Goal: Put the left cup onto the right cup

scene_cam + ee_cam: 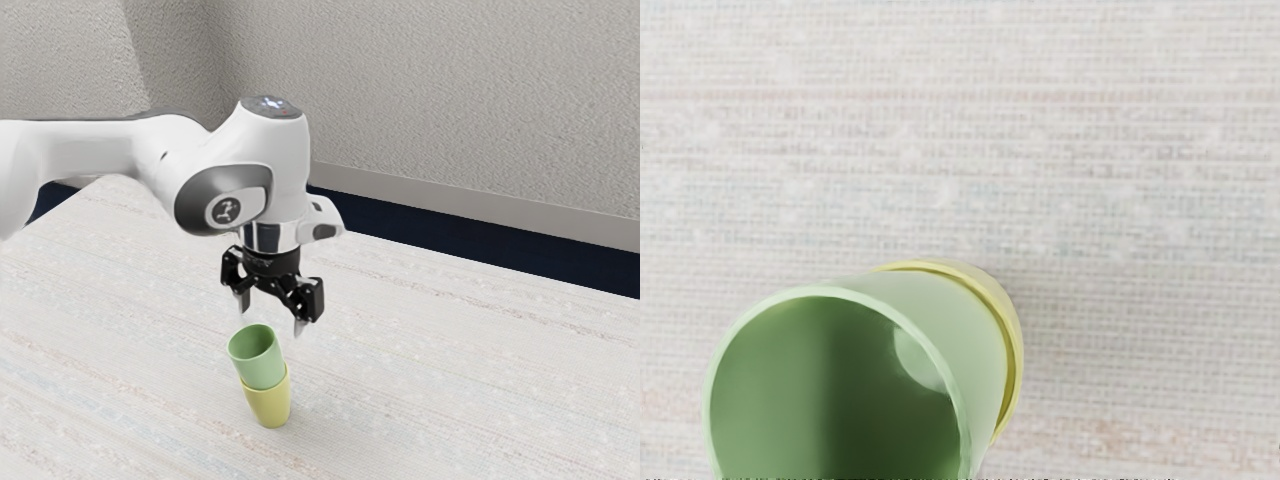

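A green cup sits nested inside a yellow cup on the table, the stack leaning a little toward the exterior view's left. My gripper hangs just above the green cup's rim, open, with nothing between its fingers. From the wrist camera I look down into the green cup, and the yellow cup's rim shows as a thin band around its side.
The cups stand on a pale woven tabletop. A dark floor strip and a grey wall lie beyond the table's far edge.
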Robot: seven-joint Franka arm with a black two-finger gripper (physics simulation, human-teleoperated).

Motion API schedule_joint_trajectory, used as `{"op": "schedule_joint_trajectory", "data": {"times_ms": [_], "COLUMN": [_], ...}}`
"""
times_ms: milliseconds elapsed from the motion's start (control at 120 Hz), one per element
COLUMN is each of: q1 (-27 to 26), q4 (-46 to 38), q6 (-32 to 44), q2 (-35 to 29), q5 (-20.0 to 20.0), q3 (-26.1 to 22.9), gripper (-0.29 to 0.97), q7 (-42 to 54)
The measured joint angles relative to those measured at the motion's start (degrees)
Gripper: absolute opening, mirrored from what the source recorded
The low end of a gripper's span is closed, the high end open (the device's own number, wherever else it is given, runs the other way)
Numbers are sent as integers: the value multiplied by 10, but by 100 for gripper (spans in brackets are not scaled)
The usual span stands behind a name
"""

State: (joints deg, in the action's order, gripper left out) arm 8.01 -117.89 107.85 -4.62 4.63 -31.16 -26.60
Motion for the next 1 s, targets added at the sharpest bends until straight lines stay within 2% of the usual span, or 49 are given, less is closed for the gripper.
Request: {"op": "schedule_joint_trajectory", "data": {"times_ms": [342,508,1000], "q1": [-148,-178,-223], "q4": [51,84,140], "q6": [-57,-78,-103], "q2": [2,7,13], "q5": [1,2,-3], "q3": [173,219,299], "gripper": [68,68,68], "q7": [8,27,120]}}
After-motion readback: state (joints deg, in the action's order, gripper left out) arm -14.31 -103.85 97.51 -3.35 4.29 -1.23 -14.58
